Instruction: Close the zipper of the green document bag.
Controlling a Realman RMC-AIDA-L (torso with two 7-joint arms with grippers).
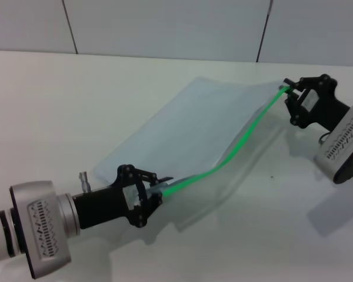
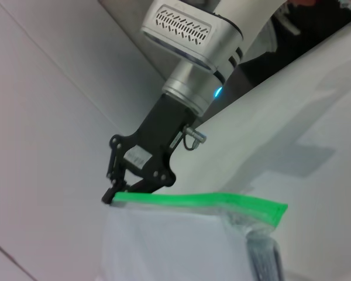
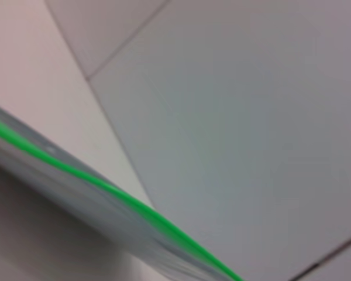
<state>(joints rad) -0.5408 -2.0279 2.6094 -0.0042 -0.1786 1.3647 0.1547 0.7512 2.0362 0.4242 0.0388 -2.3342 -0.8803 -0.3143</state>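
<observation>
Two robot arms hold a green document bag [image 1: 188, 126] between them above a white desk [image 1: 59, 106]. The pale translucent pouch hangs lifted along one long side, its far side resting on the desk. The zipper [image 1: 238, 147], a bright green strip, sags along the raised edge. The left hand [image 1: 156, 187] is clamped on the strip's near end. The right hand [image 1: 288, 88] is pinched on the far end, toward the wall.

White table [image 1: 76, 106], pale tiled wall [image 1: 165, 23] behind
</observation>
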